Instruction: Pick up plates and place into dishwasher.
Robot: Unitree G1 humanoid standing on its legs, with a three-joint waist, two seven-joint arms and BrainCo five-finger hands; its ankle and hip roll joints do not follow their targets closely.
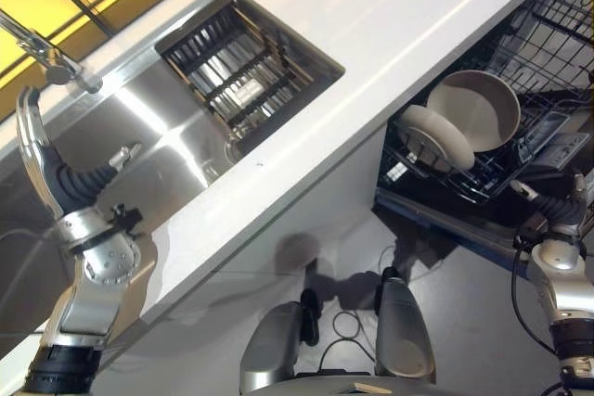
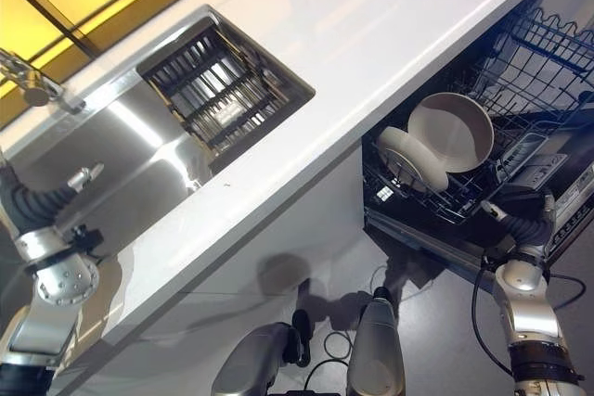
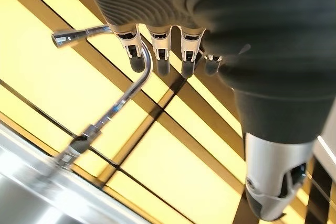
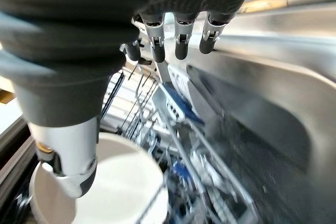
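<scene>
Two pale dishes stand on edge in the lower rack [image 1: 436, 187] of the open dishwasher: a flat plate [image 1: 434, 136] and, behind it, a deeper round dish [image 1: 478, 108]. My right hand [image 1: 555, 206] hovers just in front of that rack, open and holding nothing. In the right wrist view its fingers [image 4: 181, 43] point straight into the dishwasher, with the white plate [image 4: 123, 182] below them. My left hand [image 1: 32, 141] is raised over the sink [image 1: 158, 127], fingers straight and holding nothing. In the left wrist view, the left hand's fingertips [image 3: 160, 59] lie next to the curved tap [image 3: 123, 95].
A long white counter [image 1: 371, 34] runs from the sink to the dishwasher. A slatted metal drainer [image 1: 237, 67] sits in the far end of the sink. The tap [image 1: 46, 53] rises at the sink's back edge. An upper wire rack [image 1: 557, 34] shows above the dishes.
</scene>
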